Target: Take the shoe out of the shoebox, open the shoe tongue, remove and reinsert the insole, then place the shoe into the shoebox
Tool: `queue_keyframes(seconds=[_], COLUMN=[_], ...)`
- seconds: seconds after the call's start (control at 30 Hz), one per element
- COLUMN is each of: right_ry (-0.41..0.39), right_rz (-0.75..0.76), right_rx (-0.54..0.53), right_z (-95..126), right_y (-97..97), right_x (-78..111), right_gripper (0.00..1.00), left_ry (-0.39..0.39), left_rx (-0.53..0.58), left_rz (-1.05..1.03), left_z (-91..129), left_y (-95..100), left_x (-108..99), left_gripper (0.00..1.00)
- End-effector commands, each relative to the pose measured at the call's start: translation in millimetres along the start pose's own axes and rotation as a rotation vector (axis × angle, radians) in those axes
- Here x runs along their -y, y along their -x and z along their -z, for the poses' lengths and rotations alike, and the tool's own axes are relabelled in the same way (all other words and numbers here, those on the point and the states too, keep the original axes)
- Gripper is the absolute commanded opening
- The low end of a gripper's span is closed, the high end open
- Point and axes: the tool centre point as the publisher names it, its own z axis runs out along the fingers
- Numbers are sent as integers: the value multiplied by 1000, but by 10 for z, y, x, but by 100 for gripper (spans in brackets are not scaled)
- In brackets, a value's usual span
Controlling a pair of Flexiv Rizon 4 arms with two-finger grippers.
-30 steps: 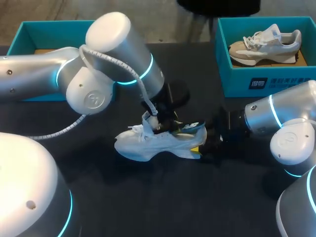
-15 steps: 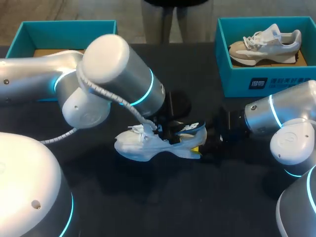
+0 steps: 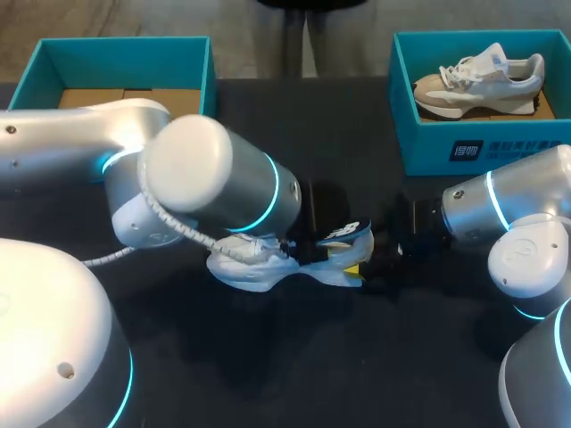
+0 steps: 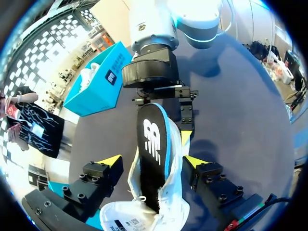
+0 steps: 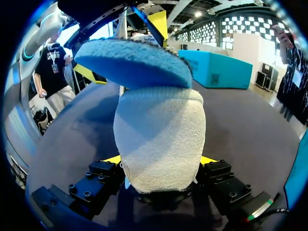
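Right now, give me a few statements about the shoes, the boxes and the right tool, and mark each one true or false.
1. The white shoe lies on the table, outside both boxes. True.
2. The right shoebox is empty. False: a beige shoe lies in it.
3. The right tool is shut on the white shoe's heel. True.
4. The insole lies flat on the table beside the shoe. False: it sticks up out of the shoe's opening.
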Motion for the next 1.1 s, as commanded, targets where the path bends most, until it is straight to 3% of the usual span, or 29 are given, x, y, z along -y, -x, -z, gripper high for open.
queue_keyframes(seconds=[0.03,0.4,0.6,0.9,1.1], right_ry=[-2,-2,-2,-2,-2], right_rz=[0,0,0,0,0], right_rx=[0,0,0,0,0], right_z=[-7,-7,-7,-7,-7], right_y=[19,19,19,19,19], right_x=[28,28,28,28,28], right_gripper=[0,0,0,0,0], left_ry=[14,60,44,13,12], left_rx=[39,149,165,183,188], left_rz=[-8,-64,-52,-33,-36], left_z=[31,22,10,-38,-145], left_y=[-55,-156,-177,-122,-93], left_x=[45,88,82,61,35], left_gripper=[76,65,60,66,64])
